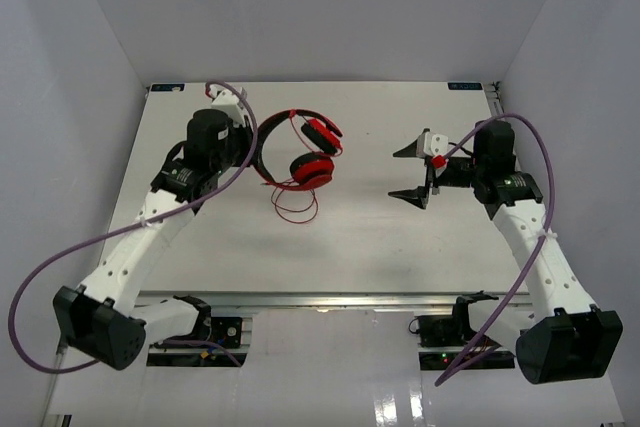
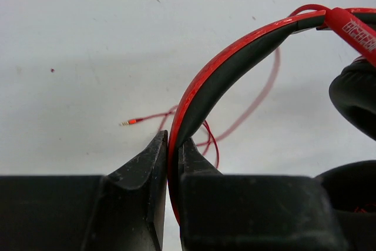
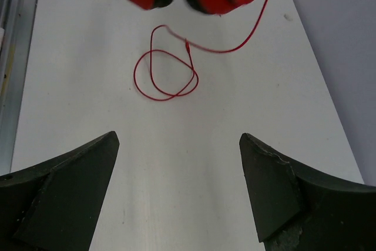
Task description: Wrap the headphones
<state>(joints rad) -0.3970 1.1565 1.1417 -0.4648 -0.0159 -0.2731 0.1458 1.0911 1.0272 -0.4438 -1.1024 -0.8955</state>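
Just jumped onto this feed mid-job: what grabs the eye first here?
The red headphones near the table's middle stand out, their headband pinched between the shut left fingers. Their thin red cable lies in a loose loop on the white table, on the near side of the ear cups. The right fingers hang wide open and empty, facing that loop.

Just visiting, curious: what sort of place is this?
Likely a robotics test cell: a left arm and right arm bolted to a white table, plain walls around, red headphones as practice object.
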